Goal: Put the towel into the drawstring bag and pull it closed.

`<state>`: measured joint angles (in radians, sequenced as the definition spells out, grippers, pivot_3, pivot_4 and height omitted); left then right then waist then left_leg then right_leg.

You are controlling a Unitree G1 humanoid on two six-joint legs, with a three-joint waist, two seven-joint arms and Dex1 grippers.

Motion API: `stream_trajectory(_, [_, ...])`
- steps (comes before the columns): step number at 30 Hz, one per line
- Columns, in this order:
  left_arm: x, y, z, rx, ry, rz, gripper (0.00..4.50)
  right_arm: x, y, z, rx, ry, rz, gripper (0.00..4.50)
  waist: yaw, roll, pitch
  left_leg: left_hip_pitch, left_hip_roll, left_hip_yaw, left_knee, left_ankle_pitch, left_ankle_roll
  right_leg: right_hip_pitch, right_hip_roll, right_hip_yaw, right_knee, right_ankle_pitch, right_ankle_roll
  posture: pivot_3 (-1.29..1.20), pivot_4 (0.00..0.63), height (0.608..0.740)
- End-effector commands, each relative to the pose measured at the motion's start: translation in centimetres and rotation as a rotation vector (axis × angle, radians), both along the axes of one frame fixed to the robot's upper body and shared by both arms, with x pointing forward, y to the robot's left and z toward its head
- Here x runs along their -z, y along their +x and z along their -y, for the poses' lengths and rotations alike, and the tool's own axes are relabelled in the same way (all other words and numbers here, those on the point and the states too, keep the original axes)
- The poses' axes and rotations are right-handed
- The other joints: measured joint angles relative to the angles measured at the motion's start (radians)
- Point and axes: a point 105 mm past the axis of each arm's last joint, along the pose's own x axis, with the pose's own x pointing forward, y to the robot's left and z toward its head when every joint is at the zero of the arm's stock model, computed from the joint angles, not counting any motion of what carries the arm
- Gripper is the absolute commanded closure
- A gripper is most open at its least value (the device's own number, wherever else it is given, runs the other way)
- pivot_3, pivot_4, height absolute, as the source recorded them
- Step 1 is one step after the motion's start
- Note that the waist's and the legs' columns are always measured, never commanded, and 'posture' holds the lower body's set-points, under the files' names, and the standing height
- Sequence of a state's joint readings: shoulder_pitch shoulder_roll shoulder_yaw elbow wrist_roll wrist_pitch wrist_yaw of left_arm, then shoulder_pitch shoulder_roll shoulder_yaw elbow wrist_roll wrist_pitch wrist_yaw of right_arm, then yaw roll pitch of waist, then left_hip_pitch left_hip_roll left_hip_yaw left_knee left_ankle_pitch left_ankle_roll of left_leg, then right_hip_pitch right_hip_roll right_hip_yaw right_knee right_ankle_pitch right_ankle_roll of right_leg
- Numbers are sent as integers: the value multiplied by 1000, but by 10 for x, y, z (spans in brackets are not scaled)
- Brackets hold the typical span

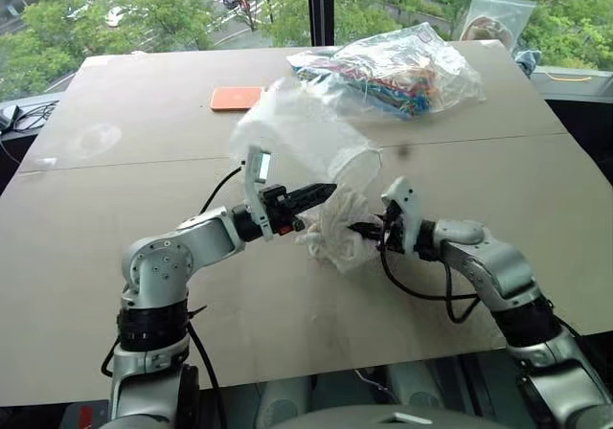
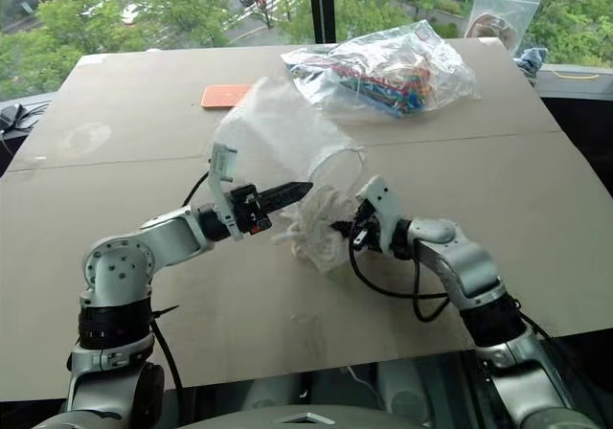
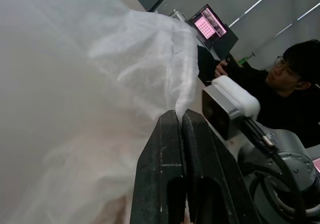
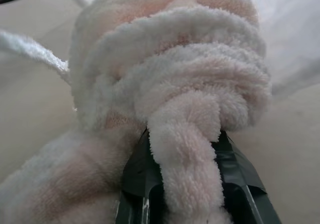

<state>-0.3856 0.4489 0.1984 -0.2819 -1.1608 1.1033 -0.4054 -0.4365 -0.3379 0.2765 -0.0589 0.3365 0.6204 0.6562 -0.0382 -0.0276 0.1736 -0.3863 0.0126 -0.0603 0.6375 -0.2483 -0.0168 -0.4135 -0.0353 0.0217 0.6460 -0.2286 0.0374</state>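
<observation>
Nearest the robot, the right gripper (image 1: 369, 228) has its fingers clamped on a fold of the towel (image 1: 335, 233) — the right wrist view shows a roll of cream terry pinched between the two dark fingers (image 4: 137, 179), the rest of the cloth bunched just beyond them. The towel hangs above the table (image 1: 144, 285), at the open mouth of the drawstring bag (image 1: 297, 137). The left gripper (image 1: 321, 194) has its fingers pressed tight together on the bag's thin white fabric, holding it up beside the towel; the pouch billows up and away from the fingertips. How much of the towel lies inside the bag cannot be told. Farther back, a clear plastic bag (image 1: 402, 70) holds colourful items — beside it lies an orange card (image 1: 236, 98).
</observation>
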Motion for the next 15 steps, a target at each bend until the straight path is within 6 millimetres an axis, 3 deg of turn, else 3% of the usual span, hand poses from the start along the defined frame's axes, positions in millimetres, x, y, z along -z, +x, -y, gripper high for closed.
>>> stream_trajectory(1, [-9, -12, 2, 41, 9, 43, 4500, -9, 11, -7, 21, 1, 88, 4406, -1, 0, 0, 0, 0, 0, 0, 0, 0, 0, 0, 0, 0, 0, 0, 0, 150, 740])
stream_trajectory(5, [0, -15, -5, 23, 45, 13, 4500, -33, 16, -20, 50, 192, 83, 4406, -2, 0, 0, 1, 0, 0, 0, 0, 0, 0, 0, 1, 1, 0, 0, 0, 150, 740])
stream_trajectory(8, [8, -19, -14, 9, 75, -7, 4500, -54, 9, -18, 28, 357, 57, 4406, -1, 1, 0, 0, 0, 0, 0, 0, 0, 0, 0, 0, 1, 0, 0, 0, 150, 740])
stream_trajectory(15, [5, -8, -27, -54, 97, 3, 4500, -51, -24, 4, -132, 390, -38, 4407, 18, 1, 1, 0, -2, -1, 0, 0, 0, 0, -2, -1, 0, 0, 0, 0, 150, 740])
